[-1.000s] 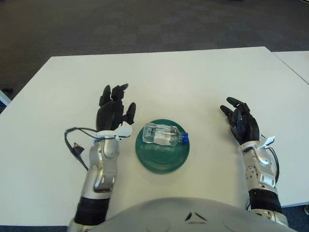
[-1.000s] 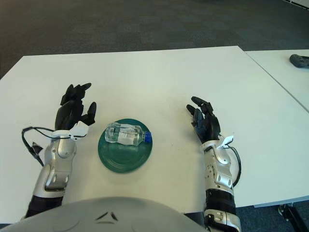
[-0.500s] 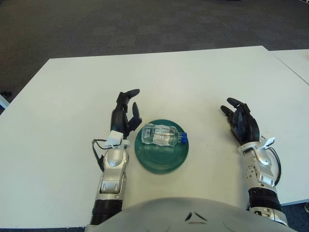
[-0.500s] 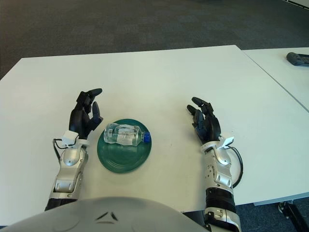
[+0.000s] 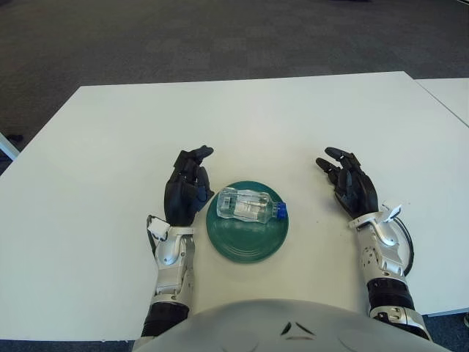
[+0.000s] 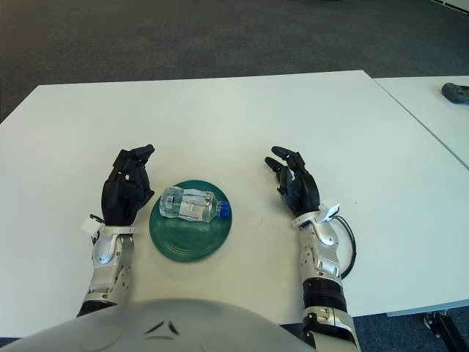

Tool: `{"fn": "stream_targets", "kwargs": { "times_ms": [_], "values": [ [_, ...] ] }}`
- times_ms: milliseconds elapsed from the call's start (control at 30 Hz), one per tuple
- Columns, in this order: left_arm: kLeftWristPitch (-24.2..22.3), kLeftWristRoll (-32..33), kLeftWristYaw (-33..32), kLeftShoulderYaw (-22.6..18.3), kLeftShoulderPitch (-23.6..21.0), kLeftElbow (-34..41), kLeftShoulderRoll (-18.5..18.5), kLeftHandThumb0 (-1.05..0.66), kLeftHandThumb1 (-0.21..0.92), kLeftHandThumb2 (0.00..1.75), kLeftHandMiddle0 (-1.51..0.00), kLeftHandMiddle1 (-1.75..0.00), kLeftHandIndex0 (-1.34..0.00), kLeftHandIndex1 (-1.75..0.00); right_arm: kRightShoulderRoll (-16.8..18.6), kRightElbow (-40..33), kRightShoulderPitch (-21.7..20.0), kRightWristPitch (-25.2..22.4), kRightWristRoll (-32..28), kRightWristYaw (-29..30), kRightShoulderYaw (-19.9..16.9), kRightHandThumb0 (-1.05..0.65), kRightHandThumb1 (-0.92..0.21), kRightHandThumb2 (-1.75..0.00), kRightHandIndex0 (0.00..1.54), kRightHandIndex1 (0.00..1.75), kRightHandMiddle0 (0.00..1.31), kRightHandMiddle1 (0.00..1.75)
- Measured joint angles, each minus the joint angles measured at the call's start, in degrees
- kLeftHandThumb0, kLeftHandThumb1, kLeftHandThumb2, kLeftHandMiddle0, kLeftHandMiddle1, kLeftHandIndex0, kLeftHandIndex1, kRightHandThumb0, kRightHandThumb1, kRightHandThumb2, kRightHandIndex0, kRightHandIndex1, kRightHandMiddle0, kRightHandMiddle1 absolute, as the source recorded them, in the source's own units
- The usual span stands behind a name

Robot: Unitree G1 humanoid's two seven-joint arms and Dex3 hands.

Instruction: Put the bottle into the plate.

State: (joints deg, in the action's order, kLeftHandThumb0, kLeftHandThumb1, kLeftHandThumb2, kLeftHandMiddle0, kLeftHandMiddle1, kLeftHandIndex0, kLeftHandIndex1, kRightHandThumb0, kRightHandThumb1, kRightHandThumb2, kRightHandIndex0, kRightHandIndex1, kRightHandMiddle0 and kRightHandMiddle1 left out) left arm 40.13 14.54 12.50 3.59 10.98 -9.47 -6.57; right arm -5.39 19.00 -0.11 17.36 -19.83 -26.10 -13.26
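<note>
While two hands flank, one bottle (image 5: 249,204) occupies one plate (image 5: 245,243).

Two head-mounted eyes, looking forward and down over the table

Both views sit high on the robot's head, tilted down at the white table (image 5: 242,117), with the robot's grey chest (image 5: 286,326) filling the bottom edge and dark carpet (image 5: 220,37) beyond the far edge. They stand a small sideways step apart, so the green plate (image 5: 248,246) shows near centre in the left eye view and further left in the right eye view. Both share the plate, the clear bottle (image 6: 192,204), the left hand (image 5: 187,192) and the right hand (image 5: 350,187). The right eye view takes in more of the neighbouring table (image 6: 440,110) at right, with a dark object (image 6: 456,92) on it.
</note>
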Motion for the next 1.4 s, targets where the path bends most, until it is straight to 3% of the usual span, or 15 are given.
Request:
{"fn": "stream_targets", "kwargs": {
  "times_ms": [433,833,1000,1133,1200,1400],
  "values": [
    [6.05,2.25,2.98,0.25,-1.58,-4.59,-0.02,-0.47,0.92,0.75,-0.68,-0.68,-0.45,-1.14,-1.20,-0.03,0.50,-0.34,-1.48,-1.25,-1.34,-0.67,-0.92,-0.63,0.46,0.77,0.29,1.04],
    [6.81,2.63,1.15,0.18,-2.34,-6.27,-0.07,-0.61,0.92,0.71,-0.68,-0.81,-0.40,-1.19,-2.33,-0.46,1.04,-1.24,-2.27,-2.24,-2.17,-0.67,-0.92,-0.63,0.46,0.78,0.29,1.04],
    [6.79,1.38,-1.83,-0.17,-2.73,-7.07,-0.10,-0.63,0.92,0.69,-0.65,-0.85,-0.39,-1.22,1.53,-5.07,5.42,2.39,3.73,2.60,3.46,-0.74,-0.92,-0.58,0.40,0.80,0.16,1.10],
    [6.80,-2.00,-4.70,-0.39,-3.72,-8.53,-0.09,-0.71,0.92,0.72,-0.57,-0.80,-0.31,-1.19,5.40,-5.60,7.10,5.64,5.75,1.93,7.56,-0.77,-0.92,-0.52,0.41,0.75,0.13,1.08],
    [6.84,-3.59,-6.45,-0.17,-4.10,-8.95,-0.10,-0.74,0.92,0.73,-0.54,-0.76,-0.28,-1.18,6.22,-5.15,7.10,5.58,5.65,1.03,8.51,-0.78,-0.92,-0.50,0.42,0.73,0.13,1.07],
    [5.51,-8.47,-14.04,0.15,-4.18,-9.03,-0.12,-0.80,0.92,0.75,-0.44,-0.46,-0.13,-1.02,6.71,-4.09,6.32,5.53,3.36,-3.59,8.87,-0.83,-0.92,-0.42,0.48,0.65,0.15,1.05]
  ]
}}
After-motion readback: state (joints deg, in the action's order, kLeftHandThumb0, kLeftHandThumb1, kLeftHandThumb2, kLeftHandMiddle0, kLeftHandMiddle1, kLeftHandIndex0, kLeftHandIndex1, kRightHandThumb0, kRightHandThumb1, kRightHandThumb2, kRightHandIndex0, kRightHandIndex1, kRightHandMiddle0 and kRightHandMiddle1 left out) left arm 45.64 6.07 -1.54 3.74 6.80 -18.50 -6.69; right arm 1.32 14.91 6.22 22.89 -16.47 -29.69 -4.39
